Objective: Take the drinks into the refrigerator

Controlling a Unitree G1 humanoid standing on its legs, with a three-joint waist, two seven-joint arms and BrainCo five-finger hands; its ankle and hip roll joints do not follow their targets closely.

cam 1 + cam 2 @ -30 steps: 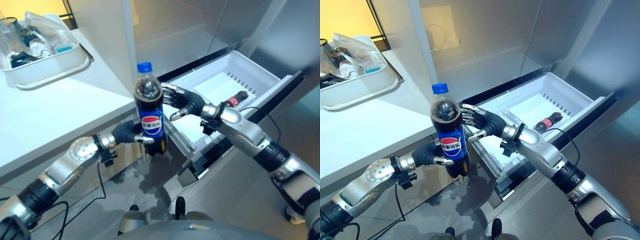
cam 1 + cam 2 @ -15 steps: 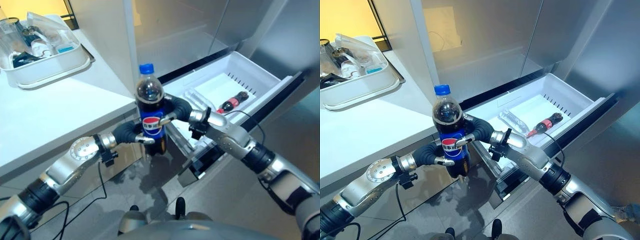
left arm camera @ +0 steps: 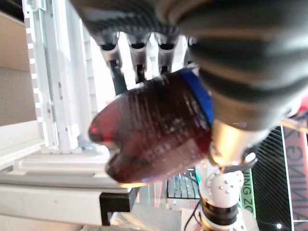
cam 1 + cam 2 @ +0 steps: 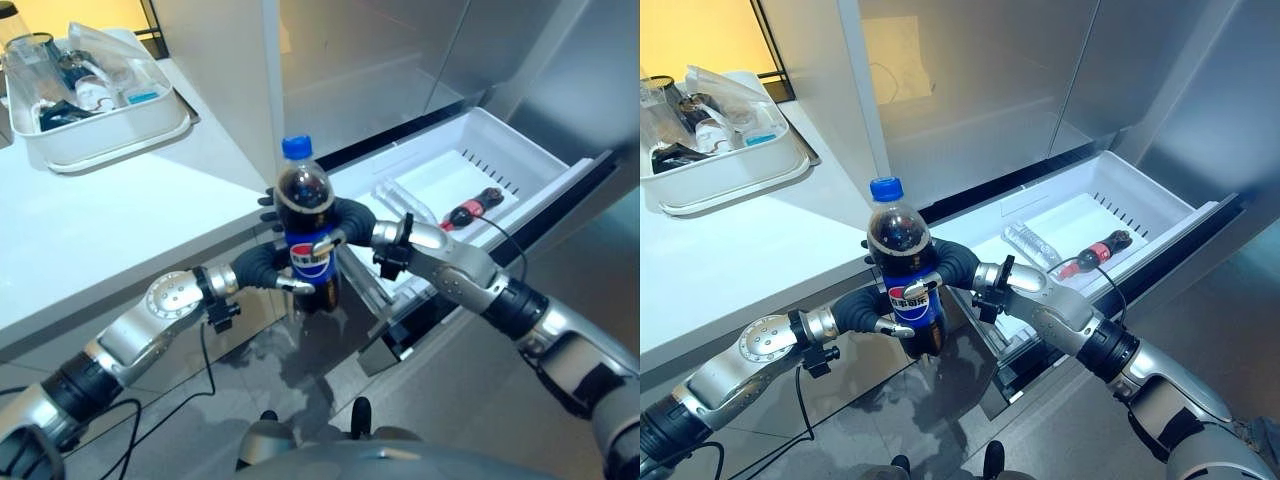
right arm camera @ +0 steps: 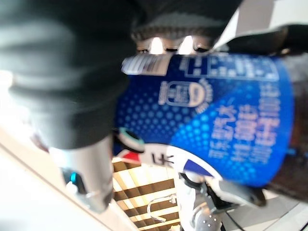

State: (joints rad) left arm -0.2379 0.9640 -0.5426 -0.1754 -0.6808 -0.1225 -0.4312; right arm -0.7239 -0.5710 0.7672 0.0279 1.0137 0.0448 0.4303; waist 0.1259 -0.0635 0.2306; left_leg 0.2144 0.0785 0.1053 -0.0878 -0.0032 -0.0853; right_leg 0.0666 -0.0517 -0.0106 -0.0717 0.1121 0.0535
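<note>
A cola bottle (image 4: 307,262) with a blue cap and blue label stands upright in the air, in front of the open white refrigerator drawer (image 4: 545,160). My left hand (image 4: 258,270) is curled round its lower part from the left. My right hand (image 4: 352,217) wraps round the label from the right, thumb across the front. The left wrist view has the dark bottom of the bottle (image 3: 154,134) against the fingers; the right wrist view has the blue label (image 5: 216,130) close up. Inside the drawer lie a small red-labelled cola bottle (image 4: 473,206) and a clear water bottle (image 4: 398,199).
A white counter (image 4: 100,220) runs along the left, carrying a white tray (image 4: 100,135) of glasses and small items at the back. Steel refrigerator doors (image 4: 380,50) rise behind the drawer. Grey floor (image 4: 470,400) lies below the drawer.
My right hand, open beside the bottle a second ago, has moved left and reached round the label. The left hand keeps its hold; the bottle has stayed nearly in place.
</note>
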